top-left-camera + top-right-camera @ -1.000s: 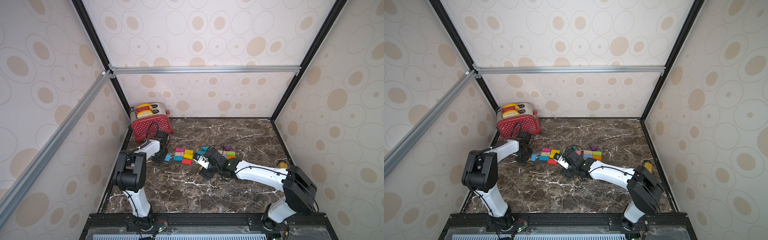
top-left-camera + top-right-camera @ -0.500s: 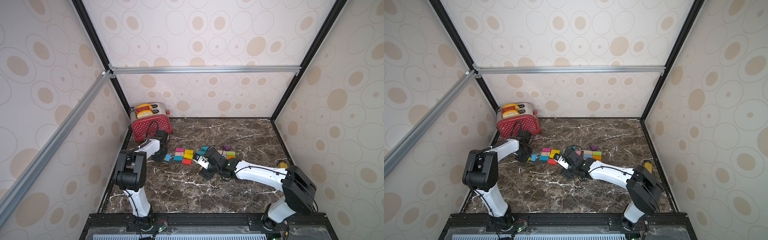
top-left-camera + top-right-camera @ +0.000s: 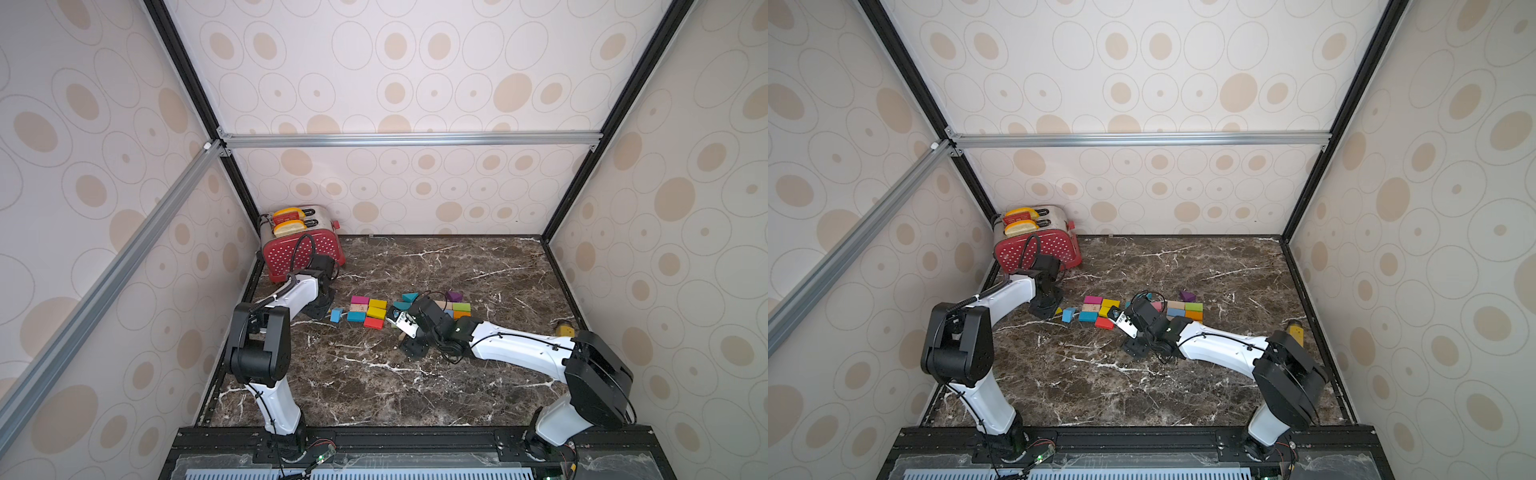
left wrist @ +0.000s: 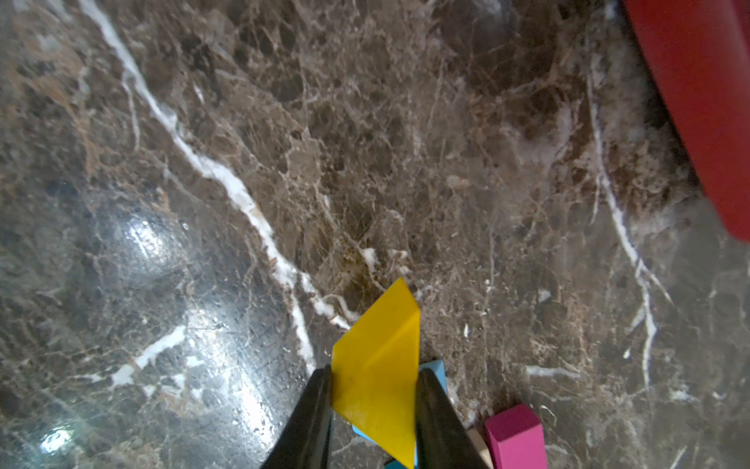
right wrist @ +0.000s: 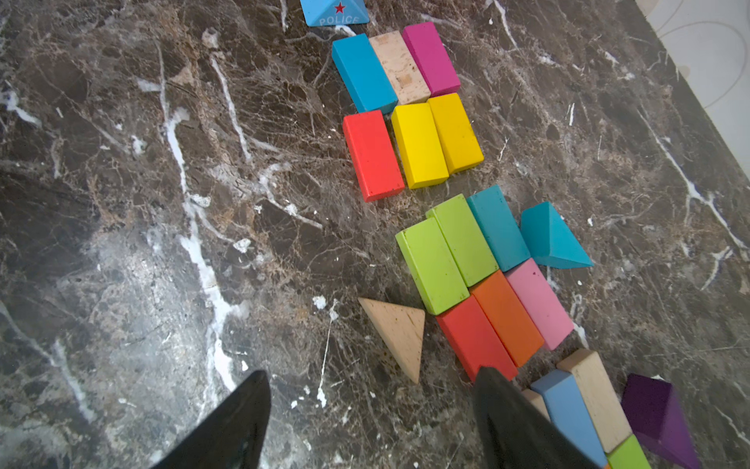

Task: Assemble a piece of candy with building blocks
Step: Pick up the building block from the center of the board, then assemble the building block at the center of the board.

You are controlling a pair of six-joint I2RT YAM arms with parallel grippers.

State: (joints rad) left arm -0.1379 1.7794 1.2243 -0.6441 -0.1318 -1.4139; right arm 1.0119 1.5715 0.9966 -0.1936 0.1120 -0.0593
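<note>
The building blocks lie in two clusters mid-table. One is a patch of pink, bare, blue, yellow and red bricks [image 3: 368,309]. The other holds green, teal, orange, pink and red bricks [image 5: 466,260]. Beside this second cluster lie a teal wedge [image 5: 548,239] and a purple wedge [image 5: 657,418]. My left gripper [image 4: 374,371] is shut on a yellow wedge [image 4: 379,349], low over the marble. It is next to a blue wedge marked POLICE [image 3: 336,314]. My right gripper [image 5: 372,373] stands open over bare marble. A bare wood wedge [image 5: 399,333] lies just ahead of its jaws.
A red toaster [image 3: 301,249] with toast in its slots stands in the back left corner, close behind my left arm. A mustard-yellow bottle-like thing [image 3: 565,330] sits by the right wall. Walls enclose the marble table [image 3: 415,382] on three sides.
My left gripper's jaws have drawn together onto the yellow wedge. Both arms have stayed about where they were, and the right gripper's jaws have not changed.
</note>
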